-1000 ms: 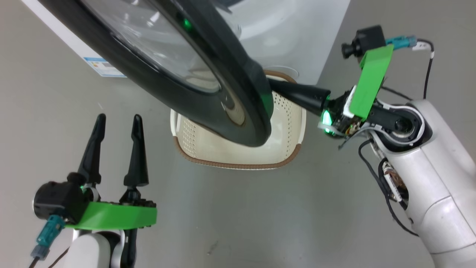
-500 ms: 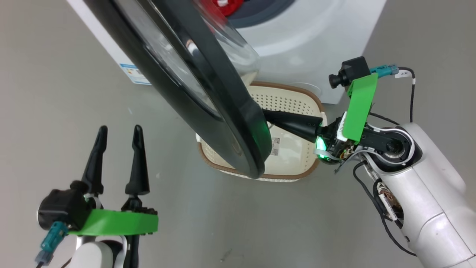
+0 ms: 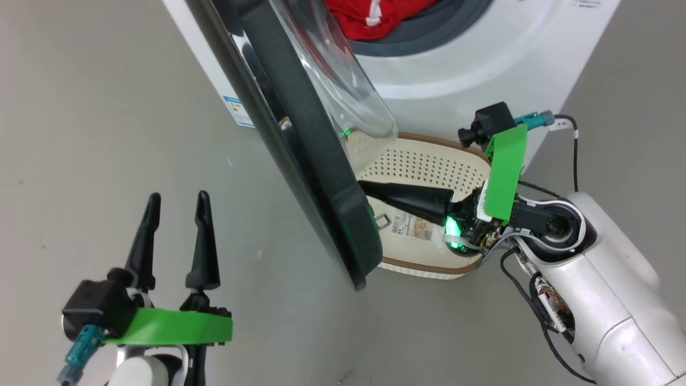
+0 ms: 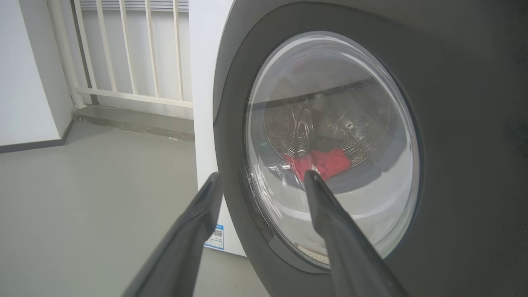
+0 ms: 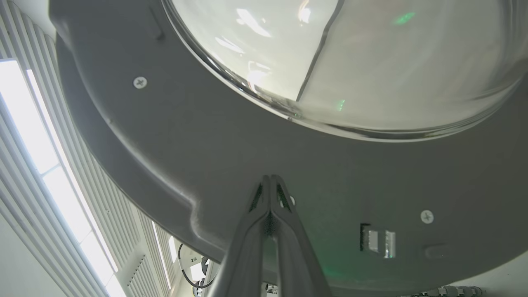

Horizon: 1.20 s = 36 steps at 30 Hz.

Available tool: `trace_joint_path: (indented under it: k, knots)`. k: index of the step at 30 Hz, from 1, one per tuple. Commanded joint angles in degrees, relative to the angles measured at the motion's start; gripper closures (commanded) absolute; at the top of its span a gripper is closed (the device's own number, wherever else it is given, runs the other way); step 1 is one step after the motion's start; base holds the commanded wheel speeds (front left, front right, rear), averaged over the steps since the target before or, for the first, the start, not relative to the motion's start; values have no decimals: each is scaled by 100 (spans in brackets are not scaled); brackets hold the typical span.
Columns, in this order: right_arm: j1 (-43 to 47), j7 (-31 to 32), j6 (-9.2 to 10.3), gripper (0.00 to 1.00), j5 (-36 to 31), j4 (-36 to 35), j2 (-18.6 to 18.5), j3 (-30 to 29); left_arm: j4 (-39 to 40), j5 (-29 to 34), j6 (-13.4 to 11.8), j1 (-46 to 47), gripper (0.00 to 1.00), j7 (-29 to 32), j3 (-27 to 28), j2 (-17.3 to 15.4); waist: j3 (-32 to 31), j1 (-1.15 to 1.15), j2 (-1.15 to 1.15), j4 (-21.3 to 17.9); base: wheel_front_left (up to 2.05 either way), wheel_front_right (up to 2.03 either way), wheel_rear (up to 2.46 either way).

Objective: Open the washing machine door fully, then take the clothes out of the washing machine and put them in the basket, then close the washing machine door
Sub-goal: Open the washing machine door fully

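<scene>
**Door part open, closed right gripper nosing its inner face**

The door [image 3: 300, 161] stands edge-on between the arms, hanging over the basket [image 3: 423, 140] on the floor in front of the washer [image 3: 482, 64]. The right gripper [image 3: 363, 186] has its fingers pressed together, pinching nothing, with the tips at the door's grey inner rim, just below the glass. The left gripper [image 3: 178, 195] is spread and empty, facing the outer side. The door looks rigid, hinged and glossy, so it is better pushed on the rim than on the bulging glass. The red clothes [image 3: 375, 16] lie in the drum. They look soft, light and limp, and are probably best pinched at a raised fold.
</scene>
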<state>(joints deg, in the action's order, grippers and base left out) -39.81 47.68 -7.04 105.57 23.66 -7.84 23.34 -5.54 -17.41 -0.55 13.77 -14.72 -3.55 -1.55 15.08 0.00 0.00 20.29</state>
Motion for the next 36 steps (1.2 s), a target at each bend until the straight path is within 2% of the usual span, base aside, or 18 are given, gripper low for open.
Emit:
trace_joint_path:
  k: [1, 25, 36]
  knots:
    - [80, 51, -45, 100, 61, -191, 175, 104, 109, -27, -34, -64, 0, -28, 167, -132, -88, 0, 0, 112, 0, 0, 0]
    - [377, 63, -45, 100, 287, -76, 241, 637, -94, -129, -37, -329, 0, -28, 6, -132, -606, 0, 0, 856, 0, 0, 0]
    - [495, 5, -45, 100, 360, -52, 223, 759, -232, -64, 5, -417, 0, -28, 42, -132, -810, 0, 0, 1060, 0, 0, 0]
